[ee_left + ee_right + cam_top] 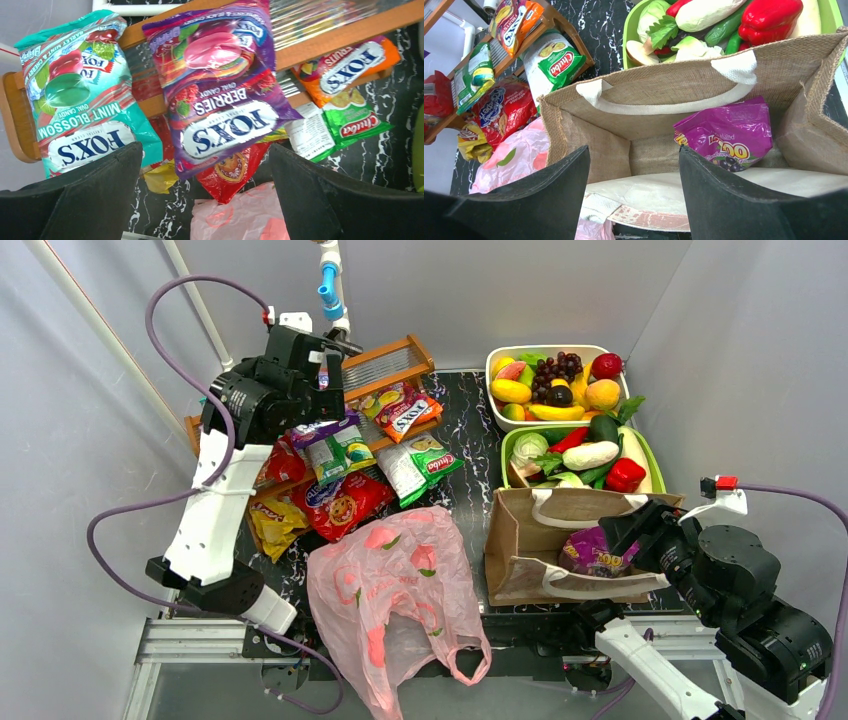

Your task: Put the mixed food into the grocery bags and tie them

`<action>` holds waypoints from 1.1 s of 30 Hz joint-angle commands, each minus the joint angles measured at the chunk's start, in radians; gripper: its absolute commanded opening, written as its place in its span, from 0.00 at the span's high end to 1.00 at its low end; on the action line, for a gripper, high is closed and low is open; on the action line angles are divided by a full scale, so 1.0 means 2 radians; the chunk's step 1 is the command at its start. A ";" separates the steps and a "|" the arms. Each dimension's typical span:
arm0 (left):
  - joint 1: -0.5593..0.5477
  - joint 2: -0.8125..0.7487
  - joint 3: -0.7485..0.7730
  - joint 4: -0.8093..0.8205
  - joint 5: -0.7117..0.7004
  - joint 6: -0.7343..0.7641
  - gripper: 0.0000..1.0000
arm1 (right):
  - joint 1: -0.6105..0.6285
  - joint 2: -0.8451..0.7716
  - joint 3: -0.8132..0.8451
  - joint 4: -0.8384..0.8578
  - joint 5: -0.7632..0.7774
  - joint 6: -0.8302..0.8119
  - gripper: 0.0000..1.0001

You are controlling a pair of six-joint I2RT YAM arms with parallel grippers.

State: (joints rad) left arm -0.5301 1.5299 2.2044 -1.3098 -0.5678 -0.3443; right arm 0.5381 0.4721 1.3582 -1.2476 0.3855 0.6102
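**Item 1. L claw** (pixel 204 157): jaws spread wide, nothing between them. It hangs over the wooden rack (pixel 340 35) at the tabletop's far-left corner.

**Item 2. Purple Fox's Berries pkt** (pixel 220 90): prob. the next pick.
- Propped on the rack, just ahead of and below the L claw, roughly centred on its gap.
- Long axis runs from the rack's far rail toward the near edge, crosswise to the jaws' closing line, so they'd meet its narrow width.
- Logo end points at the claw (print reads upside-down from the wrist).

**Item 3. Teal Fox's Mint Blossom pkt** (pixel 80 100): just beside item 2, same heading.

**Item 4. Other pkts:** orange Fox's Fruits pkt (pixel 350 65), green Chuba pkt (pixel 357 120), and a red pkt (pixel 230 170) partly under item 2.

**Item 5. R claw** (pixel 633 155): jaws apart, holding nothing. It sits over the mouth of the brown jute tote (pixel 664 85) at the near-right edge. A purple snack pkt (pixel 729 132) lies inside.

**Item 6. Pink plastic bag** (pixel 395 590): mid near edge, slumped and draped over it, untied (contents: can't tell).

**Note:** the L arm is nearest the rack pkts; the R arm is well apart from them.
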 commanded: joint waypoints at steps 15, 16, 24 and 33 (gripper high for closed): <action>0.104 -0.013 -0.104 0.066 0.119 0.006 0.14 | 0.000 0.015 -0.003 0.023 -0.009 -0.004 0.28; 0.106 -0.013 -0.108 0.067 0.123 0.005 0.15 | -0.001 0.016 -0.003 0.024 -0.010 -0.004 0.28; 0.114 -0.019 -0.146 0.089 0.150 -0.010 0.18 | 0.000 0.016 -0.008 0.029 -0.009 -0.007 0.29; 0.120 -0.027 -0.188 0.128 0.187 -0.013 0.56 | -0.001 0.012 -0.010 0.028 -0.003 -0.007 0.30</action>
State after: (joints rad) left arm -0.2970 1.5063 1.8595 -1.0889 -0.2619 -0.3645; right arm 0.5381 0.4938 1.3437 -1.2312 0.3637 0.6022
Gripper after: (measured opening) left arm 0.517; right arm 0.706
